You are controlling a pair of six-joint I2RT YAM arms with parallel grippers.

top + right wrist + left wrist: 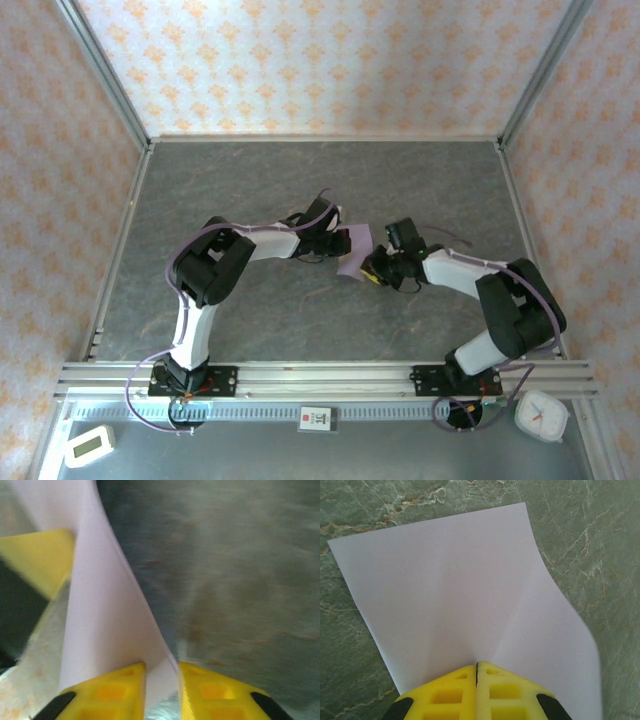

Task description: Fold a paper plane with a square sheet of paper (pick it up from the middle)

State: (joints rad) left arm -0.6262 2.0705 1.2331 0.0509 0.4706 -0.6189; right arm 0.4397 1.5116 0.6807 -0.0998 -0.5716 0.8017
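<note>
The square sheet of paper (356, 252) is lavender and is held up off the grey table (300, 180) between both arms, near the middle. In the left wrist view the sheet (455, 590) spreads away from me with faint creases, and my left gripper (477, 667) is shut on a pinch of it in from the edges. My left gripper (338, 243) sits at the sheet's left side, my right gripper (376, 270) at its lower right. In the right wrist view the sheet (100, 615) runs edge-on between the yellow fingers of my right gripper (162, 675), whose jaws stand apart around it. The left gripper's yellow finger (37, 560) shows behind the sheet.
An aluminium rail (320, 378) carries both arm bases at the near edge. A white timer (88, 445) lies at the bottom left and a white clock (541, 415) at the bottom right. Patterned walls (320, 60) enclose the table.
</note>
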